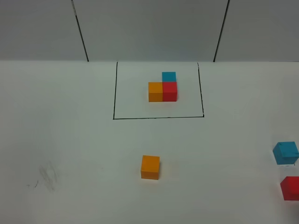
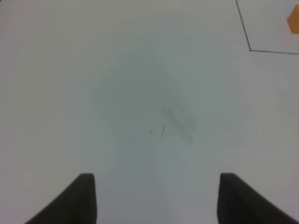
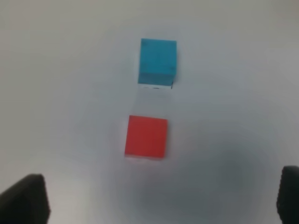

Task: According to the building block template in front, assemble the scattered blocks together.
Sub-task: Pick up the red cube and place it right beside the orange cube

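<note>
**A:** Anything cut off?

**B:** The red cube (image 1: 290,188) runs off the right edge at lower right. The light blue cube (image 1: 285,152) sits just above it, not touching.

**A:** And the grippers?

**B:** The left gripper (image 2: 157,189) is spread wide over bare table (image 1: 70,140), holding nothing. The right gripper (image 3: 159,196) is also released, near those two cubes.

**A:** Open room?

**B:** The orange cube (image 1: 150,167) stands alone at lower centre. The template (image 1: 163,88) sits well apart at upper centre, inside its black frame (image 1: 159,117).
</note>
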